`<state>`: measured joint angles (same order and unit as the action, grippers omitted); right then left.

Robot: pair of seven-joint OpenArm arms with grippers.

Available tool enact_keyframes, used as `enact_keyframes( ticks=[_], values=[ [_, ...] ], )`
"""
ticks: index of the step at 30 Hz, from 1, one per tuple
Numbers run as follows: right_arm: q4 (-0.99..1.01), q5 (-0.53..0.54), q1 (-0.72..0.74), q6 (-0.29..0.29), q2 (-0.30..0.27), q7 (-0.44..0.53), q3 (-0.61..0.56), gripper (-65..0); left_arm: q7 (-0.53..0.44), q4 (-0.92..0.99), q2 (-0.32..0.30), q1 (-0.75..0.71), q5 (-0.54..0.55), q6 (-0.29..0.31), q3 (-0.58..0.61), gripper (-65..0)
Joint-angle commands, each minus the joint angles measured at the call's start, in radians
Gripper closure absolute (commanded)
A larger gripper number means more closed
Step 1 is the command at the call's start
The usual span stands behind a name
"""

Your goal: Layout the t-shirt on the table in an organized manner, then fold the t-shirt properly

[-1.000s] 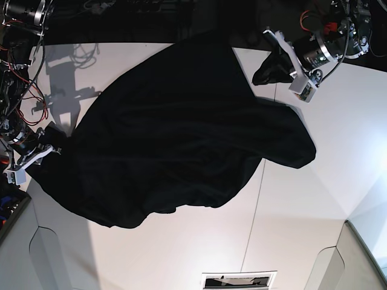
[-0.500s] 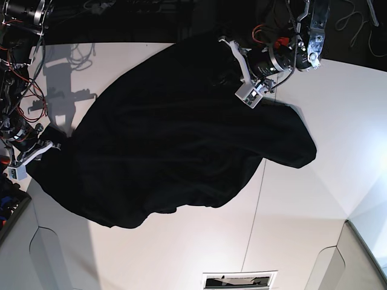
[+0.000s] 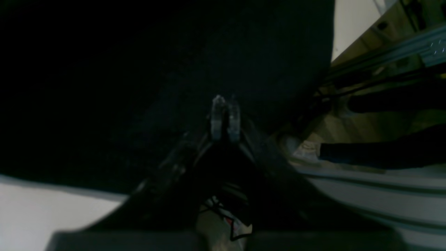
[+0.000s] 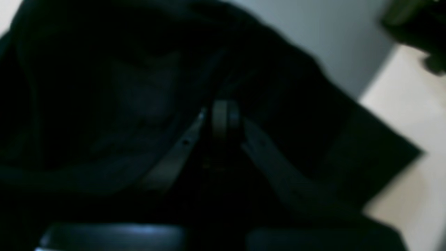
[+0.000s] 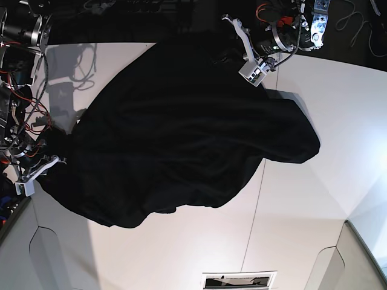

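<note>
Black cloth t-shirt point(image 5: 181, 139) spread rumpled on white smooth worktop point(image 5: 314, 199) — left gripper point(image 5: 233, 39) pinches far edge, right gripper point(image 5: 51, 158) pinches left edge.

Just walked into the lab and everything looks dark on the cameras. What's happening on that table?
A two-armed robot is spreading a black t-shirt over the white table. The left hand grips the cloth at its far edge, the right hand at the left edge, both closed. The shirt lies rumpled and unfolded, no print showing.
</note>
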<state>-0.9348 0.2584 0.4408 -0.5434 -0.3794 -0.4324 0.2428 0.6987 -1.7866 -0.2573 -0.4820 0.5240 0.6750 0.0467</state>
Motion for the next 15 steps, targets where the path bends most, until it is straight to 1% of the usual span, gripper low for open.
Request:
enact_keyframes(
  ticks=[1, 4, 8, 11, 15],
  values=[
    [0.010, -0.011, 0.026, -0.003, -0.017, 0.018, -0.016, 0.0, 0.015, -0.010, -0.007, -0.004, -0.030, -0.013, -0.019, 0.0],
    [0.037, -0.031, 0.018, -0.002, -0.018, 0.016, -0.058, 0.0, 0.014, -0.010, -0.010, -0.003, -0.031, -0.037, -0.081, 0.0],
    [0.020, -0.031, -0.018, 0.005, -0.037, 0.014, -0.057, 0.0, 0.014, -0.009, -0.025, 0.000, -0.029, -0.036, -0.211, 0.0],
    [-0.010, -0.024, -0.052, 0.005, -0.058, -0.002, -0.057, 0.0, -0.003, -0.006, -0.082, 0.000, -0.026, -0.036, -0.276, 0.0],
    [-0.058, 0.055, -0.099, 0.004, -0.072, -0.082, -0.055, 0.0, -0.028, -0.005, -0.164, 0.010, -0.028, -0.040, -0.312, 0.0]
  ],
)
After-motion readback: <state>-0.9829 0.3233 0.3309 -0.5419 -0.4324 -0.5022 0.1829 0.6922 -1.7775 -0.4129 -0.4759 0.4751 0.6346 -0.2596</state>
